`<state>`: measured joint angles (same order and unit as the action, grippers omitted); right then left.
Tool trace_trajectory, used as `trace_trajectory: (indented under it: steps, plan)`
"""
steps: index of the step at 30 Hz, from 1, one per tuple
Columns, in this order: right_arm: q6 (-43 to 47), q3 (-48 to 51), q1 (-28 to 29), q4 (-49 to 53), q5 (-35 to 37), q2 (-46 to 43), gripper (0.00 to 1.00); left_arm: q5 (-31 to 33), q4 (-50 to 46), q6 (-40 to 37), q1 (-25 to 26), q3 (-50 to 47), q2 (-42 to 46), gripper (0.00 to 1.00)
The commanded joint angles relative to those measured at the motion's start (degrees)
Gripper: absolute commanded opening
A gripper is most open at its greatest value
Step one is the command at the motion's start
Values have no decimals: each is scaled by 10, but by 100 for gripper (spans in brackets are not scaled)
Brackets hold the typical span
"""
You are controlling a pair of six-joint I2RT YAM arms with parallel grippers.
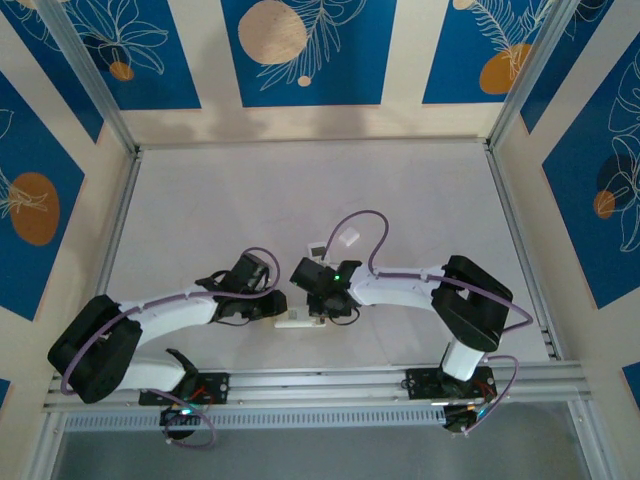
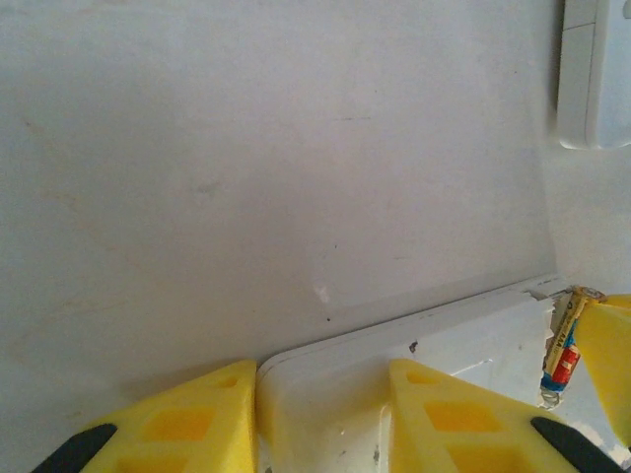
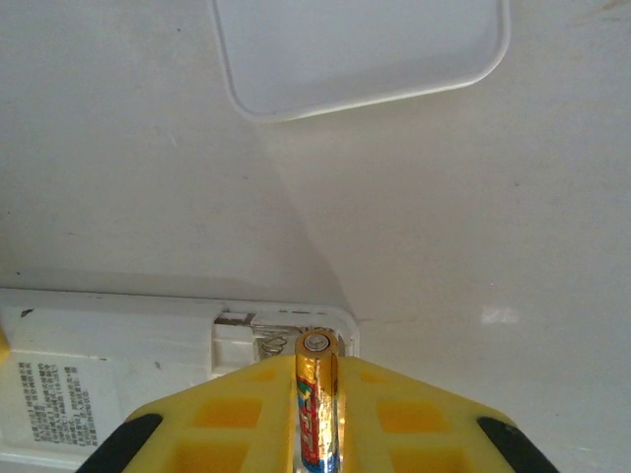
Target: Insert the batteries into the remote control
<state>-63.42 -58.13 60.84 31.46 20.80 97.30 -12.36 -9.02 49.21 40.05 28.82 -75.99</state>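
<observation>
The white bench carries everything, and both arms reach in to meet close to the middle of its near edge. There lies the remote control, a white slab turned back side up, with a printed label on it and its battery bay uncovered at one end. Toward the middle of the bench, apart from the remote control, rests a white flat piece with rounded corners. Whether it is the bay's cover I cannot tell.

The left gripper is drawn narrow, its yellow fingers set at the end of the remote control with one flush against a corner. It looks clamped on the body to brace it. The right gripper is pinched tight on a gold battery, which runs lengthwise between the pads with an end cap pointing forward. The battery hangs just over the open bay, close to the coil spring.

The step in hand appears to be seating this battery. The next move calls for bringing it down and laying it along the bay. One end should press against the coil spring so the other can drop in, and only then should the pinch loosen. The left gripper should keep the remote control from sliding meanwhile. Which end belongs at the spring cannot be read here.
</observation>
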Motion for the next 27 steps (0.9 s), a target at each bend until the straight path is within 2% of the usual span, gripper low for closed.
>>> trace_trajectory:
  steps: [1, 9, 14, 20, 27]
  plan:
    - [8, -8, 5, 37, 12, 15, 17, -10, -18, 6, 22, -13, -36, 32]
    - [11, -8, 18, 77, 0, 23, 12, -12, -17, 5, 22, -6, -44, 32]
    - [14, 1, 21, 105, -16, 31, 13, -10, -18, 5, 22, -7, -44, 32]
    - [27, 11, 20, 70, -57, 59, 13, -11, -13, 7, 22, -9, -48, 32]
    - [25, -22, 15, 102, -48, 50, 16, 1, -26, 7, 22, -14, -30, 32]
